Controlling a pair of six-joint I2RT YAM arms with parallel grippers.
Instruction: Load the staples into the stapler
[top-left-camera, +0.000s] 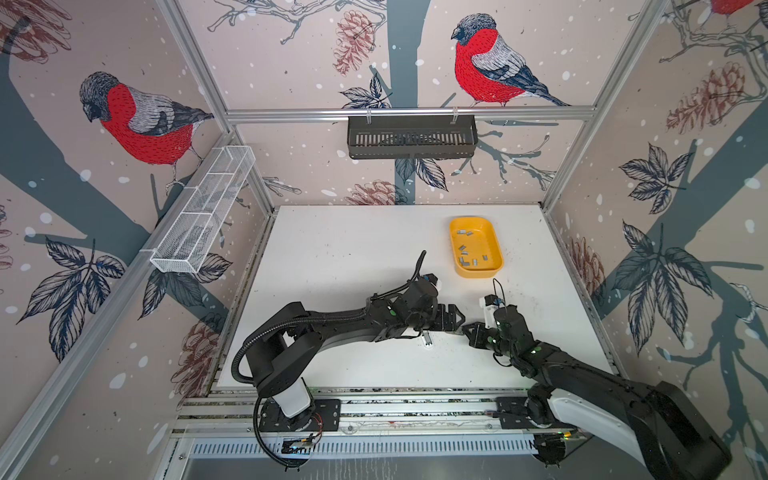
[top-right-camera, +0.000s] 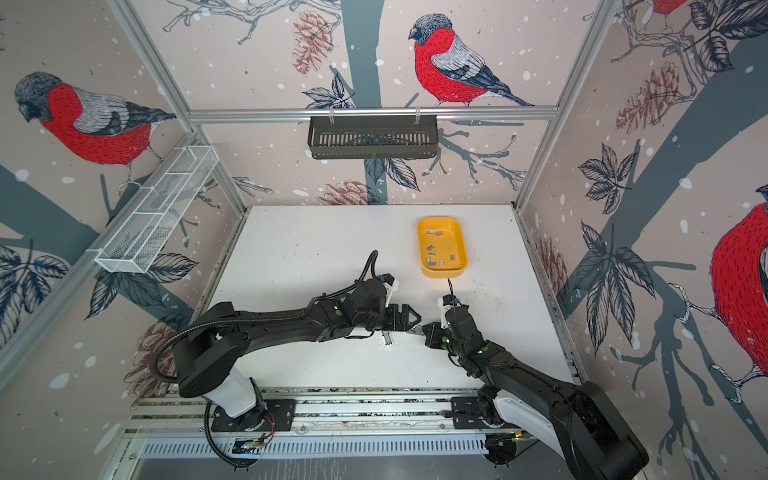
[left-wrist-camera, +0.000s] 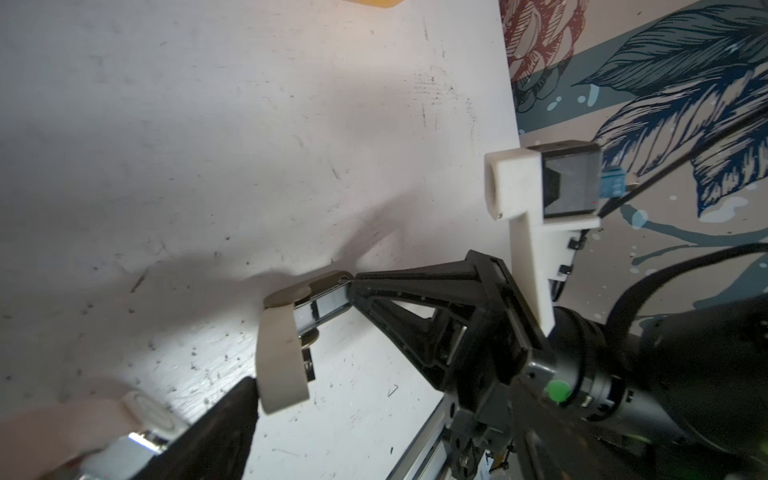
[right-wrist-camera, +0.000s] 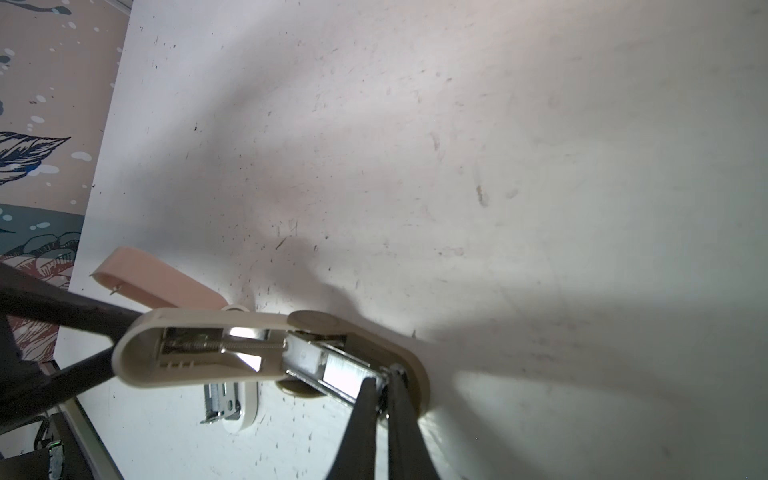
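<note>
Right gripper was pinched shut at the front end of the open magazine on the stapler, mid-bench toward the front edge. I couldn't tell if a strip was in the pinch. Left gripper gaped wide either side of the lid. Loose staples sat in the yellow tray near the far right corner. Strips are likely light, slick and quick to snap, so I'd pinch the long sides gently.

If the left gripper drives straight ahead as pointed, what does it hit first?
Probably the stapler: its flipped-open lid sits at the left gripper tips. Just beyond is the right gripper, shut at the stapler's front. Depth unclear.
</note>
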